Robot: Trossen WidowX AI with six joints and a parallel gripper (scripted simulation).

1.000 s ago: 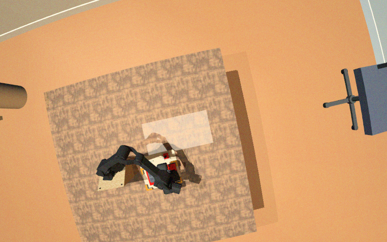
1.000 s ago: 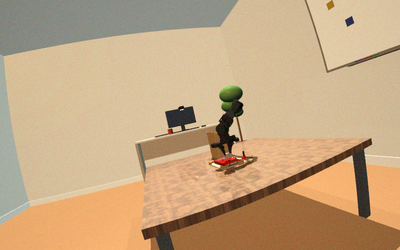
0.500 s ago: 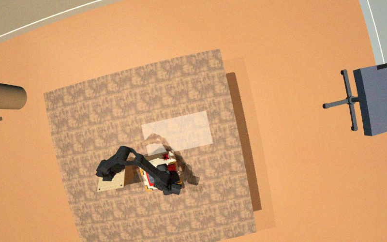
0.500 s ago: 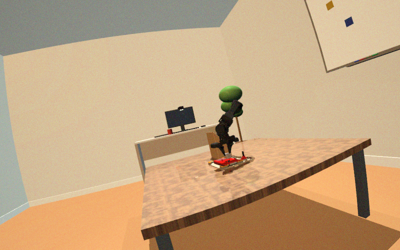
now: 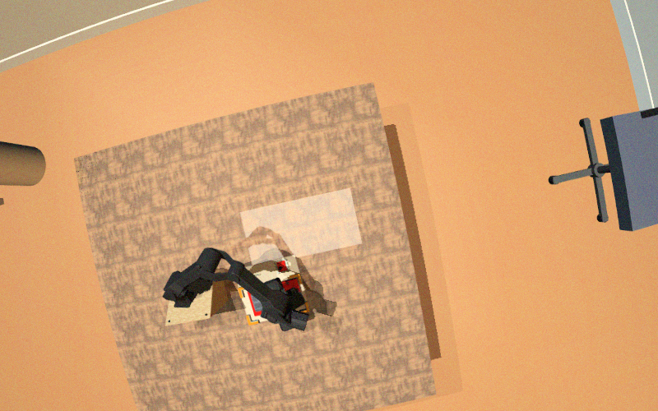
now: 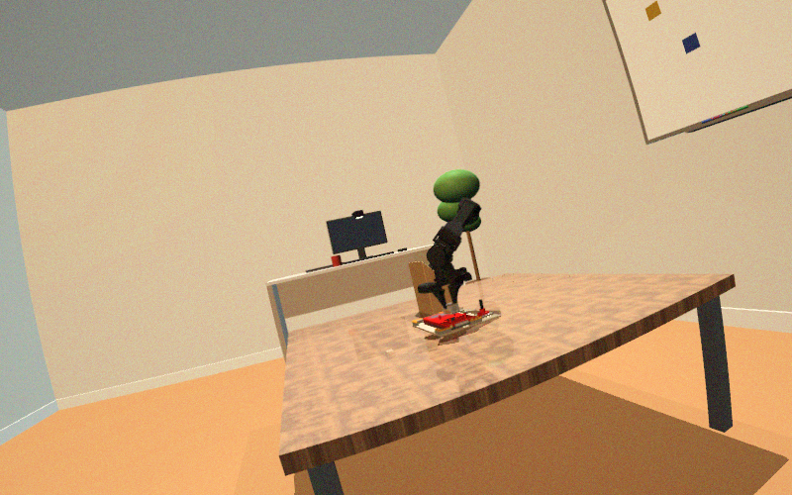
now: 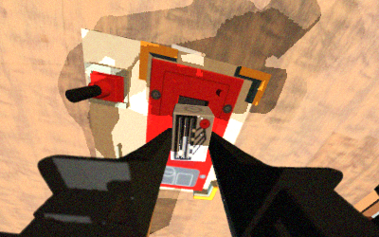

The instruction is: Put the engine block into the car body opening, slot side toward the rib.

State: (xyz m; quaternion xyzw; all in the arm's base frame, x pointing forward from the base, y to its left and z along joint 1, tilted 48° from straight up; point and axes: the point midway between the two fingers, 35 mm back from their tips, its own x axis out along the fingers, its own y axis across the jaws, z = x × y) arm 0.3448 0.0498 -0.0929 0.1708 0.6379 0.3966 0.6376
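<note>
My gripper (image 7: 190,134) (image 6: 451,305) is shut on the grey engine block (image 7: 192,110). The wrist view shows the block's slotted face and a red round spot on it. The red car body (image 7: 169,76) (image 5: 290,284) (image 6: 438,320) lies below on a cream board (image 7: 104,46). The dark opening (image 7: 190,100) shows just beyond the block's far edge; the block hides the rest of it. The block appears above the body, and I cannot tell whether its lower end touches it. The rib cannot be made out. In the top view the arm hides the fingertips.
A red piece with a black upright handle (image 7: 84,93) (image 6: 481,305) stands on the board beside the car body. Orange corner brackets (image 7: 256,75) surround the body. A light wooden box (image 5: 188,312) (image 6: 425,292) stands near the arm's base. A pale rectangle (image 5: 316,219) marks the table top.
</note>
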